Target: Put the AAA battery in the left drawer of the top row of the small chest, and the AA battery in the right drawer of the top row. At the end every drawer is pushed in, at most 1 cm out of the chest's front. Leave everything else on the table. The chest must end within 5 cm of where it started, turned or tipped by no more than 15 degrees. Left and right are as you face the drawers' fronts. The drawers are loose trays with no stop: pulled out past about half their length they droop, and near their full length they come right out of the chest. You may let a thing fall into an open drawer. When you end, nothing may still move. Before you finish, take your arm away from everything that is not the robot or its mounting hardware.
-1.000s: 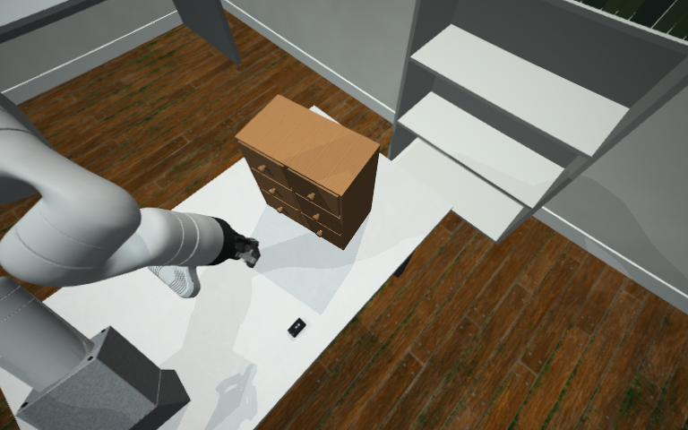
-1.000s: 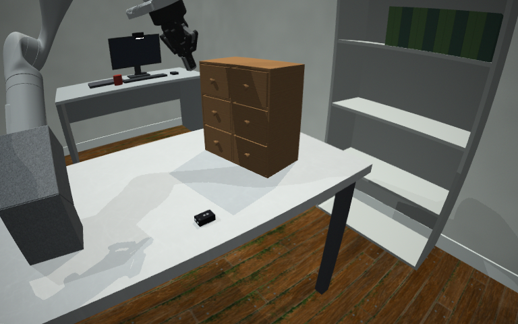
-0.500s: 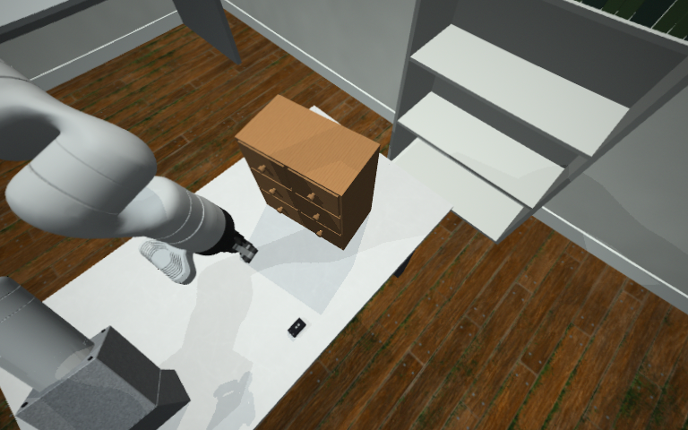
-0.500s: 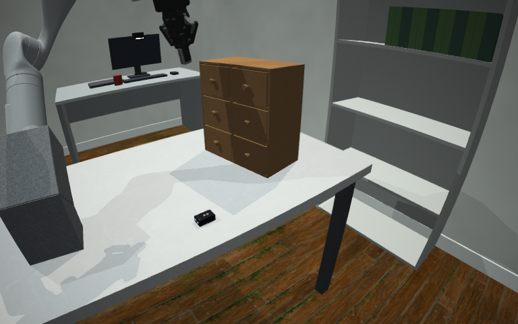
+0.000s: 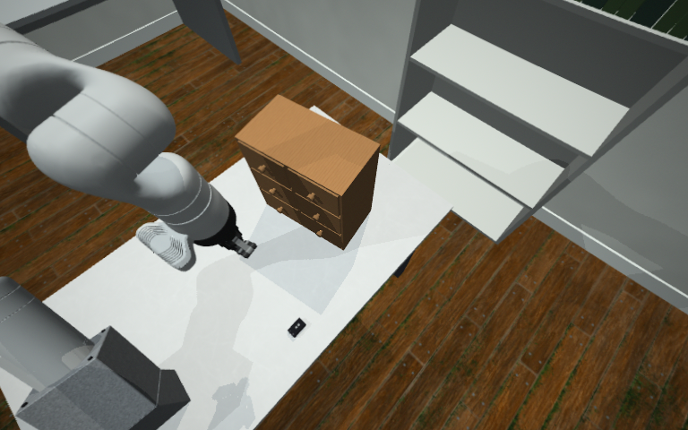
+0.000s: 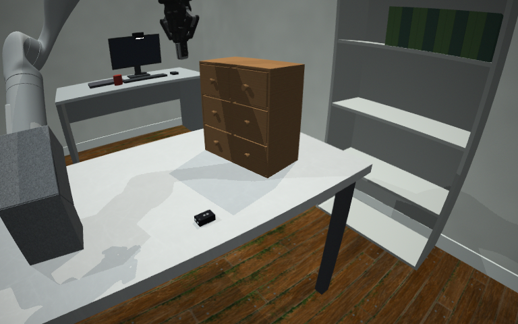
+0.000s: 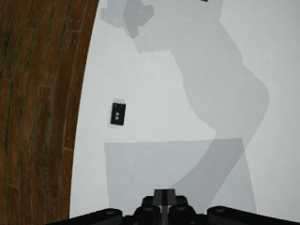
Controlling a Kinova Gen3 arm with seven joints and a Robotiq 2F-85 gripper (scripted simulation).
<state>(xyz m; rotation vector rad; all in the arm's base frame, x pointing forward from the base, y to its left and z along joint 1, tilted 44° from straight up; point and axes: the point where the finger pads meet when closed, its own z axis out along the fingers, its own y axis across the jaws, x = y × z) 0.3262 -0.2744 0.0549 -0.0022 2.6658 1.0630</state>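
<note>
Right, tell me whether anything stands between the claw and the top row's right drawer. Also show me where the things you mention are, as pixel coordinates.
Nothing visible does. The shut, empty claw (image 5: pixel 246 248) (image 6: pixel 182 57) (image 7: pixel 164 202) hangs in front of the chest (image 5: pixel 309 141) (image 6: pixel 284 114), off to the left, with nothing seen between it and the top right drawer (image 5: pixel 319 191) (image 6: pixel 249 88).

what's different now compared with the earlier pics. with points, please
The gripper (image 5: pixel 247 248) (image 6: pixel 182 56) (image 7: pixel 164 202) has swung from a slant to pointing nearly straight down, and the arm's bend (image 5: pixel 101 136) has shifted toward the desk side, uncovering more of the white slotted object (image 5: pixel 163 244). The chest (image 5: pixel 309 136) (image 6: pixel 286 114), its closed drawers and the black box (image 5: pixel 296 328) (image 6: pixel 204 217) (image 7: pixel 118 113) stayed put.
</note>
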